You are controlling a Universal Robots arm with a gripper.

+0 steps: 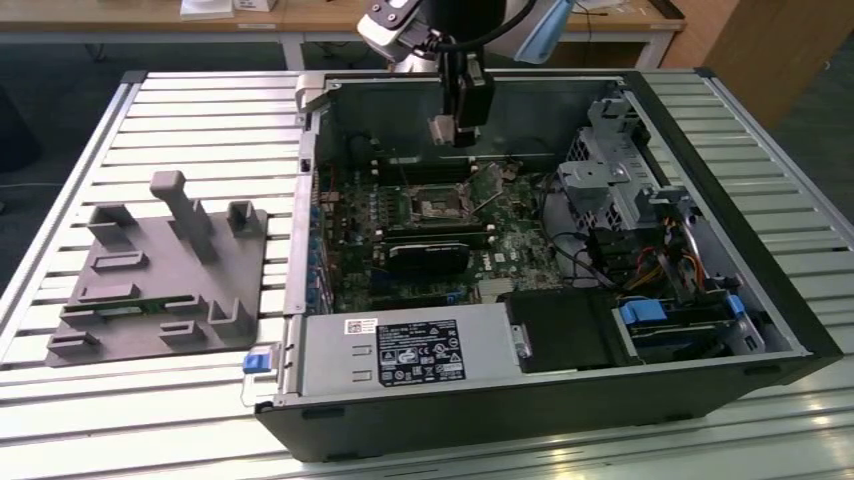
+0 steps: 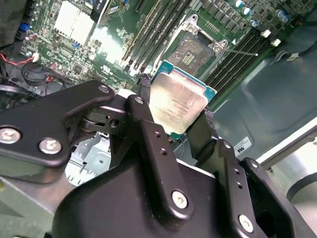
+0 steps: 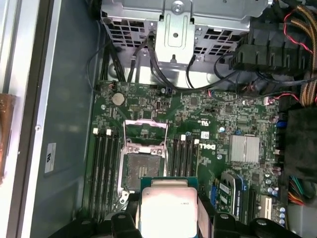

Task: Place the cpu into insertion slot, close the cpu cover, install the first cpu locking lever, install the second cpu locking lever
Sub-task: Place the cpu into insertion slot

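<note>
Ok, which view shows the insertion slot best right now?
The first wrist view: it looks almost straight down into the insertion slot, though the cpu overlaps one corner. The second wrist view shows it slanted; the exterior view shows it small, inside the case.

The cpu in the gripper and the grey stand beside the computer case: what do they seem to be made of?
On the cpu, the top looks like silvery metal with a soft satin sheen that catches pale light; its blue-green edge looks like circuit board. The grey stand is a dull, even grey with no shine, so probably plastic, though painted metal cannot be ruled out.
</note>
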